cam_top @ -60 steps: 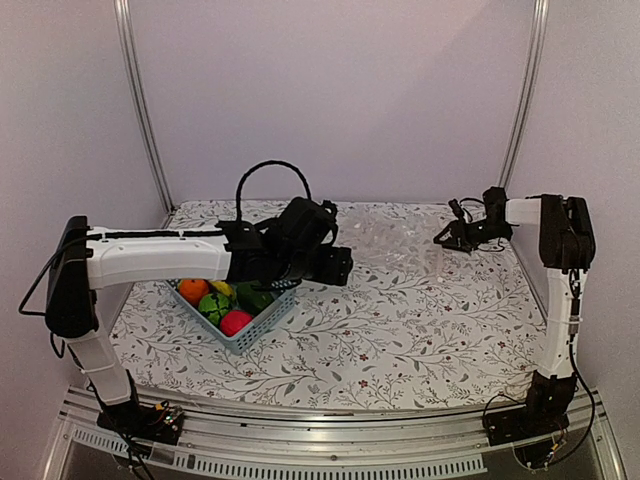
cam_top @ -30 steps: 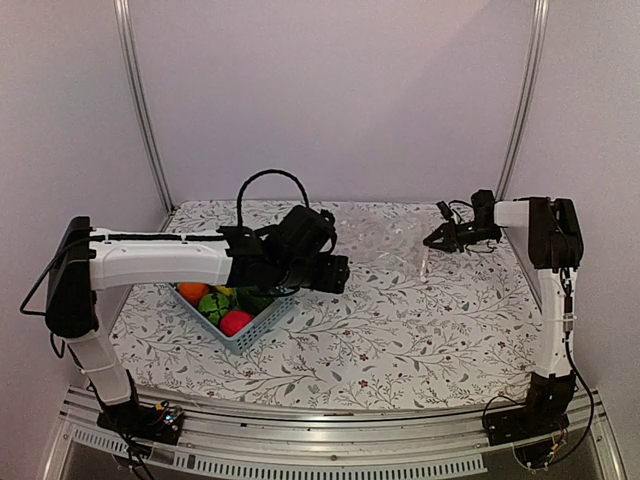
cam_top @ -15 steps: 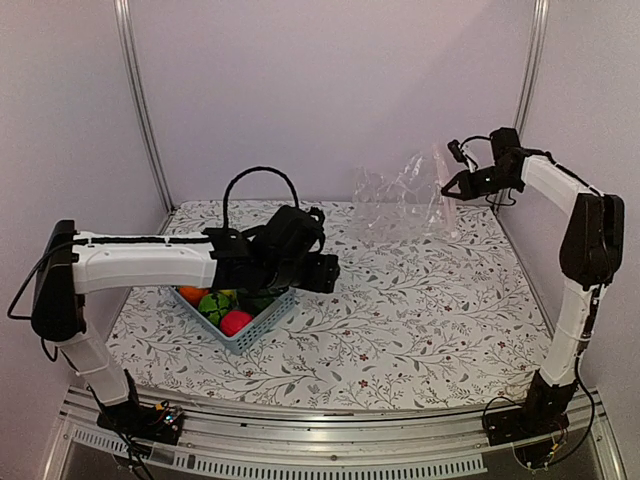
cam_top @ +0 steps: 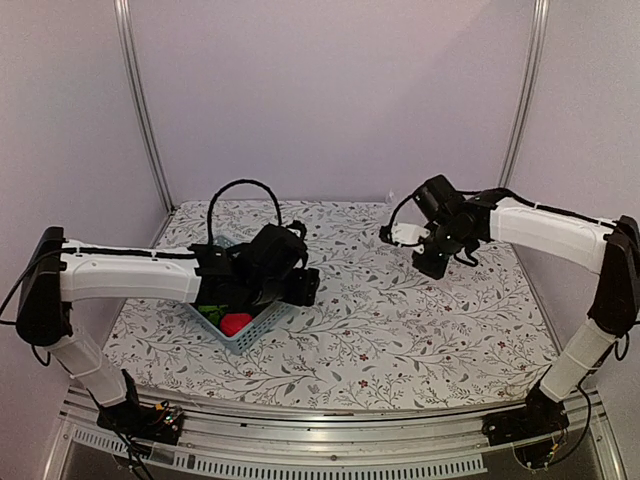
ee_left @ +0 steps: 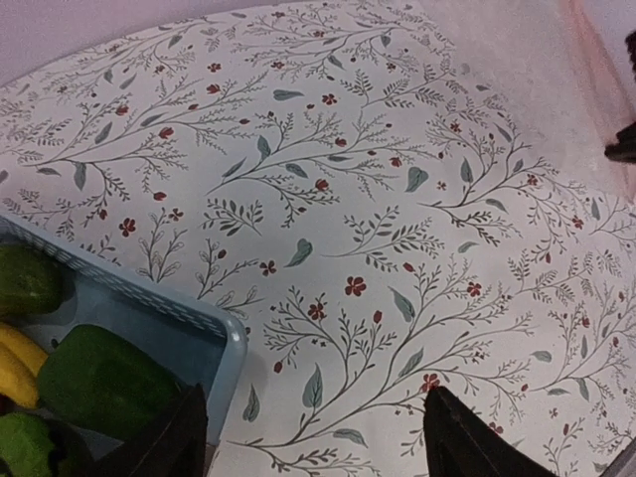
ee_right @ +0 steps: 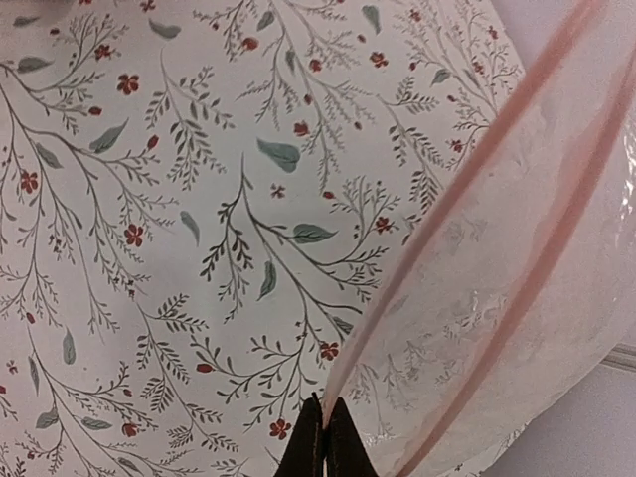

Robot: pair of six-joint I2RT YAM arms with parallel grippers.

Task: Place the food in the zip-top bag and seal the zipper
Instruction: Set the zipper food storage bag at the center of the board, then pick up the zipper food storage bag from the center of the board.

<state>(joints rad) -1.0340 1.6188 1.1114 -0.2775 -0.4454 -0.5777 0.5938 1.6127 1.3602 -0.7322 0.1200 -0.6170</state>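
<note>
In the right wrist view my right gripper (ee_right: 325, 442) is shut on the pale pinkish zipper (ee_right: 467, 184) at the mouth edge of the clear zip-top bag (ee_right: 527, 318), which hangs to the right above the table. From above, that gripper (cam_top: 392, 236) is over the table's middle back; the bag hardly shows there. My left gripper (ee_left: 318, 447) is open over the cloth at the basket's corner (ee_left: 227, 338) and holds nothing. The food lies in the blue basket (cam_top: 262, 322): a pinkish-red ball (cam_top: 236, 322), a green piece (ee_left: 99, 383), and a yellow banana (ee_left: 14, 363).
A floral cloth (cam_top: 400, 330) covers the table. The left arm (cam_top: 130, 275) lies across the basket and hides most of it from above. Metal uprights (cam_top: 140, 110) stand at the back corners.
The right arm came up from low at the back right and swung left to the table's middle, carrying the bag by its zipper edge. The left arm drifted slightly left over the basket.
</note>
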